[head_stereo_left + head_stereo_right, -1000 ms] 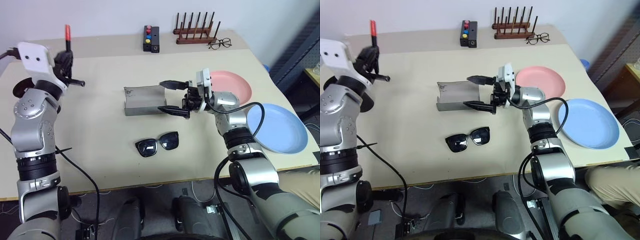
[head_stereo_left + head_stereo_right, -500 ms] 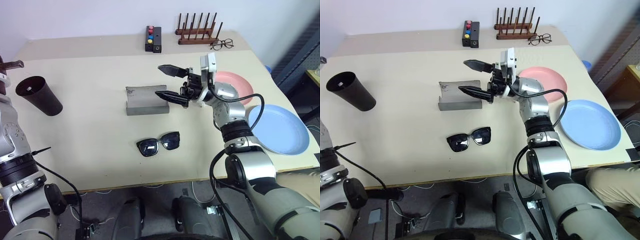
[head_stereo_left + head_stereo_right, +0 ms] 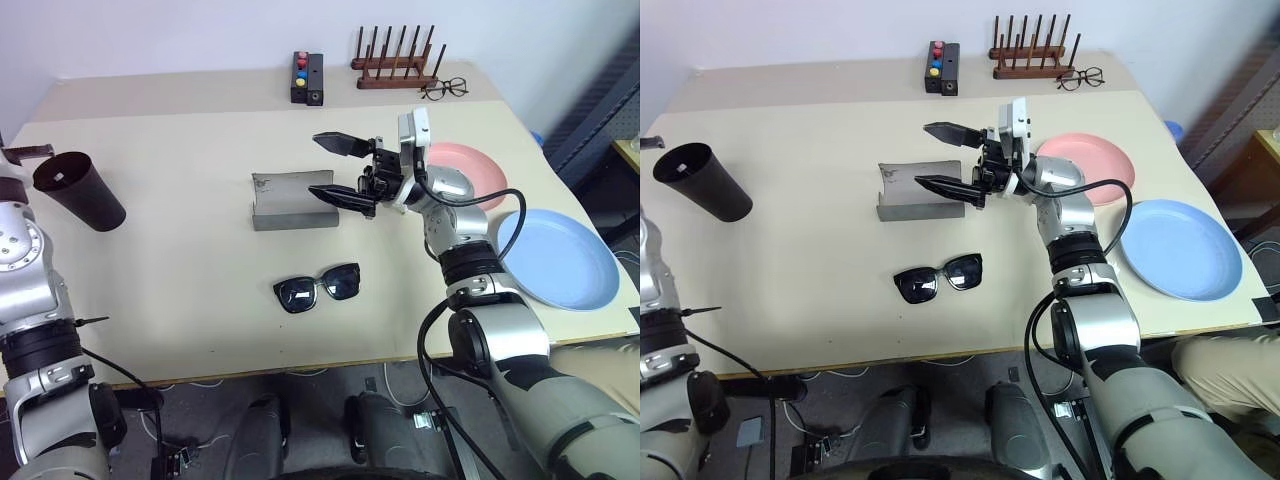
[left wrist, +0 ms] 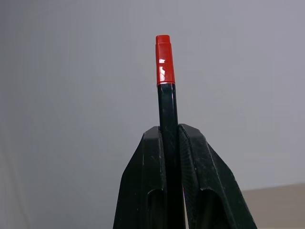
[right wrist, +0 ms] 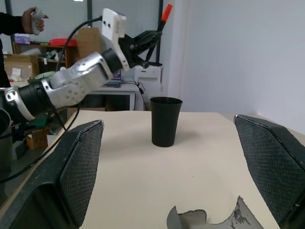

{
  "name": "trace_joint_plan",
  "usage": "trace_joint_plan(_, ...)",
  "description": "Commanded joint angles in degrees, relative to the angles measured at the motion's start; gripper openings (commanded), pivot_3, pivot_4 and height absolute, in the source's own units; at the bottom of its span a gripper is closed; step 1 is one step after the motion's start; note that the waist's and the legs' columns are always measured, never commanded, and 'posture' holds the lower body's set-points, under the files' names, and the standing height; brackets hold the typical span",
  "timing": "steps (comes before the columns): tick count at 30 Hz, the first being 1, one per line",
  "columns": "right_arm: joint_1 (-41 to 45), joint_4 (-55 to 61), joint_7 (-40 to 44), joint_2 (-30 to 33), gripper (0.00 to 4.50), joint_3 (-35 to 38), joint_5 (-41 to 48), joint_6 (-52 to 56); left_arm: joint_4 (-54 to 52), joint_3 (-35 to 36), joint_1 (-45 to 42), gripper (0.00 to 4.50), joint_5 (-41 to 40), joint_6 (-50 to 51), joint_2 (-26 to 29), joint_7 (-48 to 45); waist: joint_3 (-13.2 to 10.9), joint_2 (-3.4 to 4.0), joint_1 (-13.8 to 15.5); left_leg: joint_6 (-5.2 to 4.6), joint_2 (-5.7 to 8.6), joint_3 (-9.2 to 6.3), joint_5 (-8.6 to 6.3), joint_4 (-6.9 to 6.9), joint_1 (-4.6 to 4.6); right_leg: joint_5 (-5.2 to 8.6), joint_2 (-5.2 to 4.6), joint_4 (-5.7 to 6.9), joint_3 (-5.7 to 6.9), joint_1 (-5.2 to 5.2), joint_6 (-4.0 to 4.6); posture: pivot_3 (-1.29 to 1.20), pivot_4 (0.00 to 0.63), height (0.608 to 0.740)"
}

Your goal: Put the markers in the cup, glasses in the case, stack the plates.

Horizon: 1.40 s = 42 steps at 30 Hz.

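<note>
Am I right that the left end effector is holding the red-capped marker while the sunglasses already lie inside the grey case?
Not quite: the marker is clamped in the left end effector, but the sunglasses lie on the table in front of the grey case, apart from it, as the left eye view shows.

Bare table [image 3: 180, 290] around cup [image 3: 80, 190]

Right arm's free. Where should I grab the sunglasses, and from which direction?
Take the sunglasses at the bridge between the two lenses, coming straight down from above. They lie flat and folded in the open on the table, in front of the case, so the narrow middle offers the only slim section. The right end effector is open above the case.
</note>
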State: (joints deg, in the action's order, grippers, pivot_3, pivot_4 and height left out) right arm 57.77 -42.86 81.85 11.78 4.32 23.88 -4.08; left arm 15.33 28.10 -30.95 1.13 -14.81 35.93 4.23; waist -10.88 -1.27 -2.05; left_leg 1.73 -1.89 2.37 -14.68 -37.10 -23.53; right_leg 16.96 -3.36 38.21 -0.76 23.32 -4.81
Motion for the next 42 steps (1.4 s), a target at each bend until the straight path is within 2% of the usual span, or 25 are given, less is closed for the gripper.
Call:
trace_joint_plan(1, -0.06, 2.45, -0.18, 0.08, 4.5, 0.59, 1.0, 0.17, 5.89, -0.9, -2.61, 0.09, 2.48, -4.75, 1.8, 2.88, 0.0, 0.0, 0.0, 0.0, 0.0, 0.0, 0.0, 0.0, 0.0, 0.0, 0.0, 0.0, 0.0, 0.0, 0.0, 0.0, 0.15, 0.74)
trace_joint_plan(16, -1.56, 5.2, -1.42, 1.03, 4.5, 0.67, 1.05, 1.5, 31.51, -5.89, -13.79, 0.09, 4.33, -14.02, 3.96, 8.84, 0.0, -0.01, -0.03, -0.01, 0.0, 0.11, -0.01, -0.04, 0.0, -0.02, -0.05, 0.04, 0.09, 0.04, -0.03, 0.0, 0.15, 0.74)
trace_joint_plan(26, -1.82, 5.7, -1.96, 1.32, 4.5, 0.82, 1.04, 1.57, 39.35, -8.2, -18.31, 0.09, 4.12, -15.13, 4.08, 8.84, 0.0, -0.01, -0.08, -0.01, -0.01, 0.25, 0.0, -0.05, 0.0, -0.02, -0.07, 0.05, 0.19, 0.07, -0.04, 0.0, 0.15, 0.74)
trace_joint_plan(33, -1.75, 5.61, -2.22, 1.39, 4.5, 0.93, 0.98, 1.39, 41.03, -9.0, -19.01, 0.09, 3.73, -15.78, 4.22, 8.83, 0.0, -0.01, -0.16, -0.01, -0.01, 0.3, 0.0, -0.05, 0.0, -0.02, -0.09, 0.07, 0.2, 0.11, -0.04, 0.0, 0.15, 0.74)
trace_joint_plan(36, -1.8, 5.62, -2.23, 1.47, 4.5, 1.02, 0.96, 1.38, 40.82, -9.07, -18.49, 1.33, 3.46, -15.96, 4.24, 8.82, 0.0, -0.01, -0.15, -0.01, -0.01, 0.32, 0.0, -0.05, 0.0, -0.02, -0.1, 0.07, 0.2, 0.11, -0.04, 0.0, 0.15, 0.74)
trace_joint_plan(42, -1.33, 4.69, -2.13, 1.44, 4.5, 1.11, 0.76, 1.02, 39.97, -8.62, -17.17, 4.47, 2.53, -16.36, 4.19, 8.44, 0.0, -0.01, -0.16, -0.01, -0.01, 0.33, 0.0, -0.05, 0.0, -0.02, -0.1, 0.07, 0.21, 0.11, -0.04, 0.0, 0.15, 0.74)
